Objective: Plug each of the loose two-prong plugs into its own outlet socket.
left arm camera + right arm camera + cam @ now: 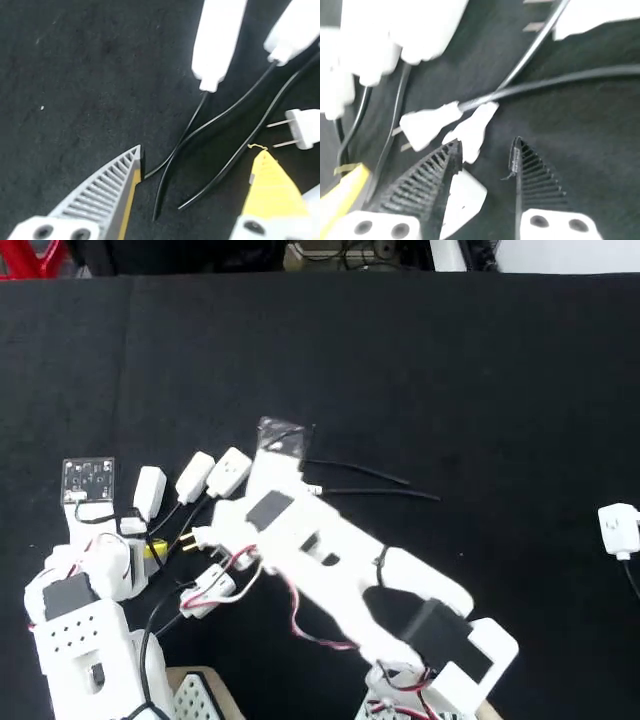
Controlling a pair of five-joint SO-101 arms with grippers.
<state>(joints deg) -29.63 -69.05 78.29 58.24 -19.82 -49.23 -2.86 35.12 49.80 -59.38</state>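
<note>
We saw both grippers spread, empty: right gripper [485, 143] just beside the loose plug [422, 126] — left gripper [200, 151] near that plug.

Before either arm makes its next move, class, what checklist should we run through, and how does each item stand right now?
1. Left end effector open and holding nothing: ok.
2. Right end effector open and holding nothing: ok.
3. Plug centred in the right end effector: not ok. The white plug lies at the tips, nearer one side.
4. Left end effector free of cables: not ok. The black cables run through its opening.
5. Prongs bare and straight: ok on the two-prong plug near the left end effector.
6. Slots of the sockets facing the plugs: cannot tell.
</note>
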